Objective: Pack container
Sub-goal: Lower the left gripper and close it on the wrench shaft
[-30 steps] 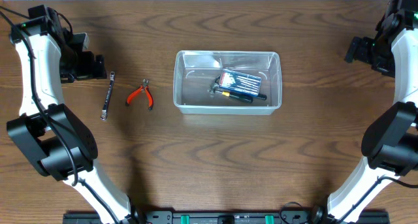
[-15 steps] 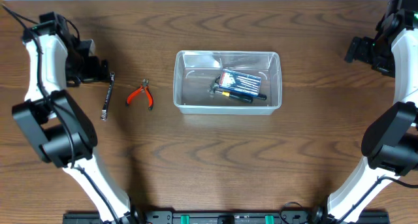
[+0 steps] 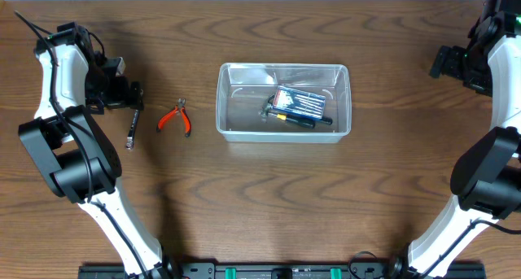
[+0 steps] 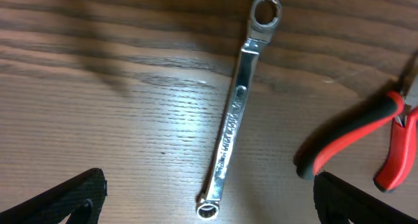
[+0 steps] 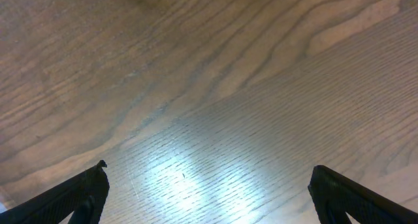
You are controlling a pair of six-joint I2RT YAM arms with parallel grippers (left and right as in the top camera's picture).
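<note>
Left gripper (image 4: pixel 209 188) hovers over the wrench (image 4: pixel 234 113) near the table's (image 3: pixel 269 206) left edge, jaws wide apart. The wrench lies flat and thin, so a shallow close could skid off it or clip the red pliers (image 3: pixel 175 118) alongside. Container (image 3: pixel 244 133) sits mid-table; right gripper (image 5: pixel 208 185), also spread, hovers by the right edge.

We're looking at a dark wood-grain table (image 3: pixel 269 198), and on its left side a slim silver wrench (image 3: pixel 133 120) lies flat, running nearly front to back (tilted just a touch). Just to its right, not touching, sit the red-handled pliers (image 3: pixel 175 119). Further right, near the middle, the clear container (image 3: pixel 220 100) rests on the wood, well apart from both tools.
</note>
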